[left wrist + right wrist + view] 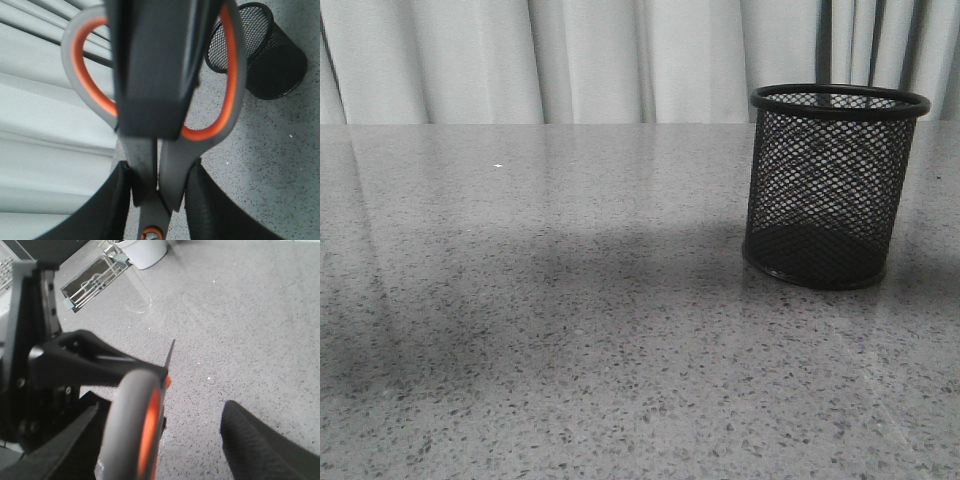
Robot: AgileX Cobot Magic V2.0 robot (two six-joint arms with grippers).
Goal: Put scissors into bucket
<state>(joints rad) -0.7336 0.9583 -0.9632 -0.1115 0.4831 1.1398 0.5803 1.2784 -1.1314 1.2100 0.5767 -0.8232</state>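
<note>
The bucket (830, 190), a black wire-mesh cup, stands upright on the right of the table; it also shows in the left wrist view (260, 50). No gripper is in the front view. My left gripper (160, 172) is shut on the scissors (240, 80) at their neck just above the pivot, held above the table away from the bucket. A black finger (150, 65) of the other gripper covers the middle of the handle loops. In the right wrist view my right gripper (160, 415) is open, with a grey and orange handle loop (132, 425) between its fingers, close to one finger.
The grey speckled table (520, 350) runs back to a pale curtain (620, 60). In the right wrist view a white container (145, 252) and a clear stand with metal parts (100, 280) are at the table's far edge. The left arm's black body (75, 360) is close beside the right gripper.
</note>
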